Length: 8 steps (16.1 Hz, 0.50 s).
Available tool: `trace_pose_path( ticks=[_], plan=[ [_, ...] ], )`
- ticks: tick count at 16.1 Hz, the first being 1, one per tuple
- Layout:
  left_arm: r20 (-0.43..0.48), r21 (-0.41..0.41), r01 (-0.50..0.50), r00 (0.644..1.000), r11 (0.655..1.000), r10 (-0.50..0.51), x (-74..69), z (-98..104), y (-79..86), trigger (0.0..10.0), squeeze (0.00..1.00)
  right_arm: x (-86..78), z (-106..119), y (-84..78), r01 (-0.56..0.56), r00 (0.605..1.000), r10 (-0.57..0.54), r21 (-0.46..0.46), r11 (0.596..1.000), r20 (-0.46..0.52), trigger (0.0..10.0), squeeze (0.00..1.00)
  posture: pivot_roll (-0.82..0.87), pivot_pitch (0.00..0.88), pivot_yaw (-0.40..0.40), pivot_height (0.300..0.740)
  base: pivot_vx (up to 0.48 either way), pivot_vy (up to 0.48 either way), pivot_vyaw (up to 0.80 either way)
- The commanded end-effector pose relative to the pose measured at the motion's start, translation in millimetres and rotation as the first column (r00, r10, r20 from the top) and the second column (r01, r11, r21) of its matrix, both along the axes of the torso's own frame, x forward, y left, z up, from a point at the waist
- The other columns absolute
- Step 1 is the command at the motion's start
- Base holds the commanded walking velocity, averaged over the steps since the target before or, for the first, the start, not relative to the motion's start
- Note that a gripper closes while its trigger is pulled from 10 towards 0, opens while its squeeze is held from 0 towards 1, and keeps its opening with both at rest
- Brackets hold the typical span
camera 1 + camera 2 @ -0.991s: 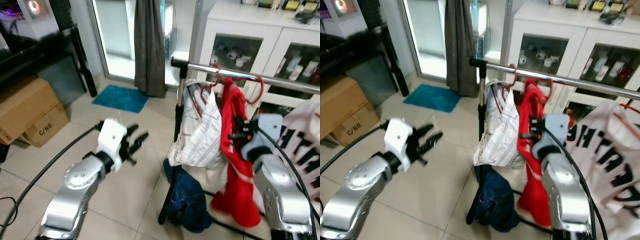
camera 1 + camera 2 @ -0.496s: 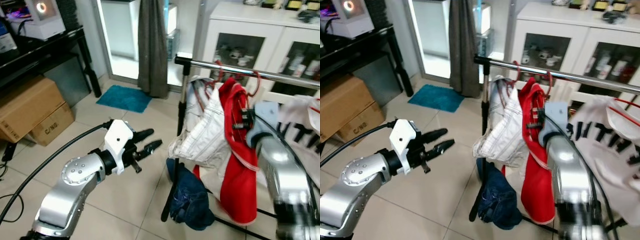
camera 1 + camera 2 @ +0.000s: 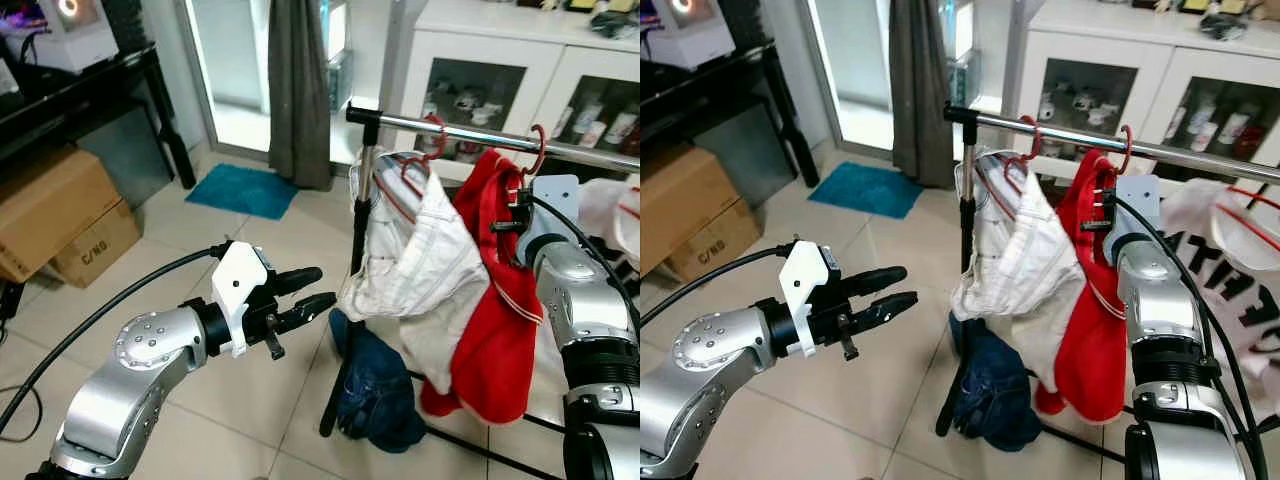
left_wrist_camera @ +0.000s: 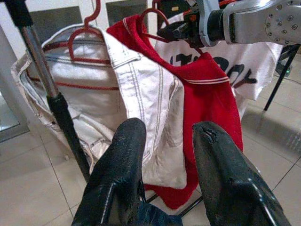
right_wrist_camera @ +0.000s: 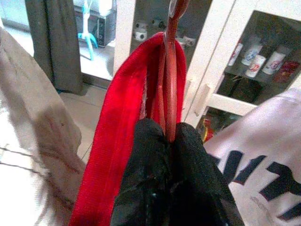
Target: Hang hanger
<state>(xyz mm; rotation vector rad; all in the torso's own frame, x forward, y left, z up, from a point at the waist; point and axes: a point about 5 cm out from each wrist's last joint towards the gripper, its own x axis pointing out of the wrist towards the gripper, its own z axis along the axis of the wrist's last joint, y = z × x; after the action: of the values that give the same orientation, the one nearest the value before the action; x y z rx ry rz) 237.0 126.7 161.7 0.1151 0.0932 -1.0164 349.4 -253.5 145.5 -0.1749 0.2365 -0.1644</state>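
Left eye view: chrome clothes rail (image 3: 470,133) on a black upright post (image 3: 352,300). Red plastic hanger (image 3: 530,160) with its hook over the rail, carrying a red knit garment with white trim (image 3: 500,330). Beside it, nearer the post, a second red hanger (image 3: 425,150) holds a white denim garment with dark stitching (image 3: 415,270). Dark blue fabric bundle (image 3: 375,395) lies on the floor by the post. Right gripper (image 3: 518,212) is up against the red garment's collar just under the hook. Left gripper (image 3: 300,297) held out over the beige tiled floor (image 3: 250,250), well apart from the rail, fingers spread. Brown cardboard boxes (image 3: 60,220) and a teal mat (image 3: 240,192) sit further back.

Right eye view: same layout. White glass-door cabinet (image 3: 1160,90) behind the rail; white shirt with black lettering (image 3: 1240,260) on the far side of the red garment.

Left wrist view: two black rubbery fingers (image 4: 117,174) apart, nothing between them. White denim and red knit hang side by side ahead, silver right arm (image 4: 254,21) at the red hanger's neck.

Right wrist view: right gripper's black fingers (image 5: 148,169) pressed together on the thin red hanger shaft (image 5: 170,84), red knit collar draped alongside.
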Motion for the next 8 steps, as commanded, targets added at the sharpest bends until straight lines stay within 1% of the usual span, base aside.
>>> trace_pose_path(
  ticks=[1,8],
  plan=[
    [0.006,0.005,0.019,1.000,1.000,-0.019,-1.4,2.9,-1.6,10.0,0.00,4.6,14.1,-0.5,-0.003,0.998,0.003,-0.002,1.000,0.059,10.0,0.00,-0.04,0.000,0.019,0.740,0.000,0.000,0.00],
    [0.006,0.005,0.019,1.000,1.000,-0.019,-1.4,2.9,-1.6,10.0,0.00,4.6,14.1,-0.5,-0.003,0.998,0.003,-0.002,1.000,0.059,10.0,0.00,-0.04,0.000,0.019,0.740,0.000,0.000,0.00]
  ],
)
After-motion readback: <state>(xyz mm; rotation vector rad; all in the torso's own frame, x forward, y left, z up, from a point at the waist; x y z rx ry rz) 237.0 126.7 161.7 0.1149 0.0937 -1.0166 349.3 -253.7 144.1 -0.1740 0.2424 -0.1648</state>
